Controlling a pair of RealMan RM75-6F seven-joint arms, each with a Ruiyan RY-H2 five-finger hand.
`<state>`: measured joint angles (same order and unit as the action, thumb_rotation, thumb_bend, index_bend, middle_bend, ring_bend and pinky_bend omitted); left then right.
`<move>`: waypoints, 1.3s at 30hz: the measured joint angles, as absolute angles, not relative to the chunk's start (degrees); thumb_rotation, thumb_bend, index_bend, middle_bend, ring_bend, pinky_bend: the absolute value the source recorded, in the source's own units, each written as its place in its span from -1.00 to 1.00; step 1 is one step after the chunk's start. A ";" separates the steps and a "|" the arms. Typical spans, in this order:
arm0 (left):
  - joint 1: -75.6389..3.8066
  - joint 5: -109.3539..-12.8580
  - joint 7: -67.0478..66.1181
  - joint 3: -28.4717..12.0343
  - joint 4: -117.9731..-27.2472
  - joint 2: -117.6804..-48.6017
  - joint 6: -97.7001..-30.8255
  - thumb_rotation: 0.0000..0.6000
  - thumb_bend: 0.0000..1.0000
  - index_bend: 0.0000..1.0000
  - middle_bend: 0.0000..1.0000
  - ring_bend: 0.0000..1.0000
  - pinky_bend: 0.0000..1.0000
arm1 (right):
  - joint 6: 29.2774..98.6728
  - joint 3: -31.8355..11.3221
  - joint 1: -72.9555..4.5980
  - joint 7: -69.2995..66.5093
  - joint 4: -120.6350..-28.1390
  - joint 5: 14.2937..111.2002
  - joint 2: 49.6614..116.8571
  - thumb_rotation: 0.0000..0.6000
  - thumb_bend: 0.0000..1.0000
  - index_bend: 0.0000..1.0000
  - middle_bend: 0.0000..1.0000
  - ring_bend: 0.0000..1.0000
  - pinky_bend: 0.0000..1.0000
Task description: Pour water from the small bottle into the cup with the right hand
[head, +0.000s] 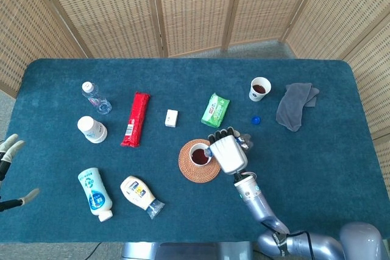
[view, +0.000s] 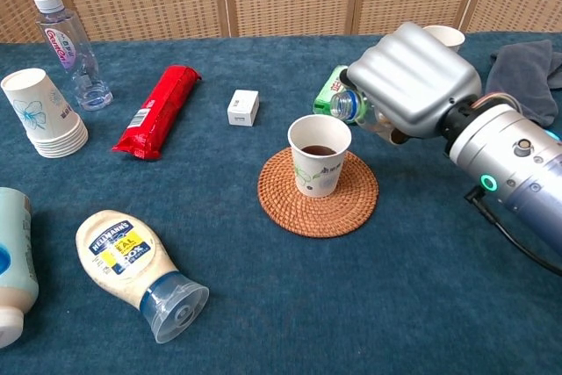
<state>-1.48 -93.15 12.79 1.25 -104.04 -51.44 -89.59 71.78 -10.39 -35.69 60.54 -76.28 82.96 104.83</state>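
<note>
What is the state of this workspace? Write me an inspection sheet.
Surface: table under blue cloth.
Job's things: cup upright on a coaster, dark liquid inside; small bottle uncapped, tilted, its mouth near the cup's rim.
Clutter: ketchup-style red pack, white box, green pack, cup stack, water bottle, mayonnaise, second cup, grey cloth, blue cap.
Hands: right hand grips the small bottle; left hand at the table's edge, fingers apart, holding nothing.
Cables: black cable beside the right arm.
Surroundings: woven screens.

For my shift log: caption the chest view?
Right hand tilts small bottle toward cup on woven coaster.
</note>
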 measured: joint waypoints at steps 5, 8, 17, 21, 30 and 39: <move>-1.45 -93.17 12.96 1.27 -103.99 -51.38 -89.64 1.00 -0.71 -1.00 -1.00 -1.00 -1.00 | 71.80 -10.44 -36.23 62.39 -75.88 82.86 105.35 1.00 0.33 -0.09 0.39 0.15 0.78; -1.38 -93.10 13.15 1.23 -103.93 -51.32 -89.78 1.00 -0.71 -1.00 -1.00 -1.00 -1.00 | 71.79 -10.29 -36.45 63.31 -75.47 82.82 105.68 1.00 0.33 -0.09 0.39 0.15 0.78; -1.19 -92.79 13.02 1.02 -103.99 -51.47 -90.16 1.00 -0.71 -1.00 -1.00 -1.00 -1.00 | 72.00 -9.58 -37.12 64.67 -73.82 83.68 106.36 1.00 0.33 -0.09 0.39 0.15 0.78; -1.22 -92.86 13.15 1.03 -103.98 -51.40 -90.07 1.00 -0.71 -1.00 -1.00 -1.00 -1.00 | 72.08 -9.37 -37.46 65.15 -72.86 84.23 106.47 1.00 0.33 -0.09 0.39 0.15 0.78; -1.16 -92.82 13.01 1.03 -104.06 -51.36 -90.08 1.00 -0.71 -1.00 -1.00 -1.00 -1.00 | 72.11 -9.19 -37.87 66.38 -71.07 84.59 106.72 1.00 0.33 -0.09 0.39 0.15 0.78; -1.13 -92.82 13.13 1.06 -104.14 -51.22 -90.04 1.00 -0.71 -1.00 -1.00 -1.00 -1.00 | 72.94 -8.59 -38.02 67.46 -68.91 85.83 107.01 1.00 0.33 -0.09 0.40 0.16 0.78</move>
<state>-1.13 -92.82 13.13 1.06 -104.14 -51.22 -90.04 72.94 -8.59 -38.02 67.46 -68.91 85.83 107.01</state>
